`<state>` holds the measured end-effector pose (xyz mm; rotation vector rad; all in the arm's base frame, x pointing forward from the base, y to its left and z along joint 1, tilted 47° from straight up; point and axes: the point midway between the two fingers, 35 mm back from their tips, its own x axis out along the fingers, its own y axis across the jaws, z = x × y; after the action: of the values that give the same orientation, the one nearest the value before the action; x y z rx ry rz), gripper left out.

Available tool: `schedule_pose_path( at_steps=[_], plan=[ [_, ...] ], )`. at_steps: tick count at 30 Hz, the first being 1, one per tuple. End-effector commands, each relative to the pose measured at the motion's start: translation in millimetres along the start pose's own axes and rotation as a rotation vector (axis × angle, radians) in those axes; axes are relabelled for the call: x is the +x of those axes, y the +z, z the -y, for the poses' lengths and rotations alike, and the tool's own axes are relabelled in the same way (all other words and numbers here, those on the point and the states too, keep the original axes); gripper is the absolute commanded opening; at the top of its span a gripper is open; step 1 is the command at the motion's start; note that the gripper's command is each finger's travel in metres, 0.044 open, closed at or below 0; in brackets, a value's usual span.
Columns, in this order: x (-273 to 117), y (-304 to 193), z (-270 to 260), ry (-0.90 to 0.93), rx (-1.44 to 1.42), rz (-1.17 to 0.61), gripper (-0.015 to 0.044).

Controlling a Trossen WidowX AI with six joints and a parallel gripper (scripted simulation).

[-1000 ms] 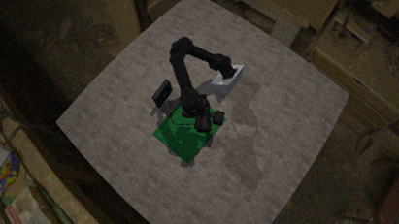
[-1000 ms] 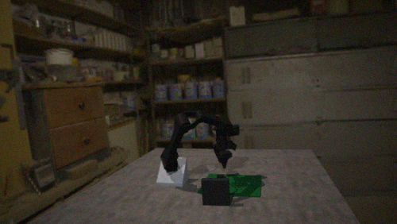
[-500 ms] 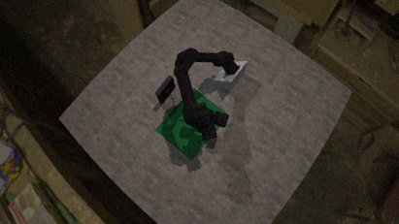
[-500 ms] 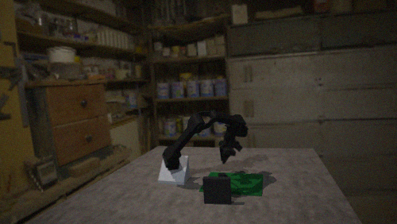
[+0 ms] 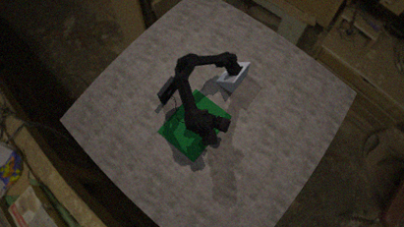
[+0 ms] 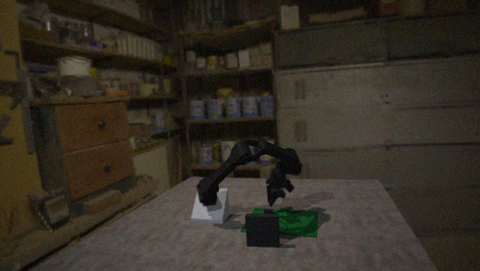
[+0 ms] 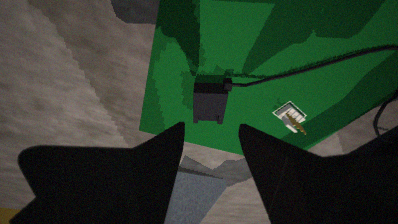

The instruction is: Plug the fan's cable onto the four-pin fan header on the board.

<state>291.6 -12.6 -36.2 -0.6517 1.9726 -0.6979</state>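
A dark grey plug (image 7: pixel 210 105) is on the green board (image 7: pixel 230 30) (image 5: pixel 175 136) (image 6: pixel 307 226) in the wrist view, with a thin black cable (image 7: pixel 305 71) leaving its far right corner. The white header (image 7: pixel 291 114) with brass-coloured pins is to the right of the plug, apart from it. My gripper (image 7: pixel 212 128) (image 6: pixel 276 199) is part open and empty above the board. Its fingertips are on either side of the plug's near edge in the wrist view, with visible gaps. Contact with the plug does not show. The top and exterior views are too dark to show plug or header.
The black fan block (image 5: pixel 166 90) (image 6: pixel 262 231) stands beside the board. A pale wedge-shaped stand (image 5: pixel 238 83) (image 6: pixel 211 213) (image 7: pixel 197 197) is by the arm's base. The cable curves over the board's right side in the wrist view.
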Motion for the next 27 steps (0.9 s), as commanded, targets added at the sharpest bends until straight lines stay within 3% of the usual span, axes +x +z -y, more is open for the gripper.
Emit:
schedule_pose_path(
  at_steps=[1,27],
  plan=[
    [5.3,1.9,-0.8,-0.006,-0.009,0.008,0.0210],
    [41.5,15.1,-0.3,-0.007,-0.008,0.007,0.0210]
  ],
)
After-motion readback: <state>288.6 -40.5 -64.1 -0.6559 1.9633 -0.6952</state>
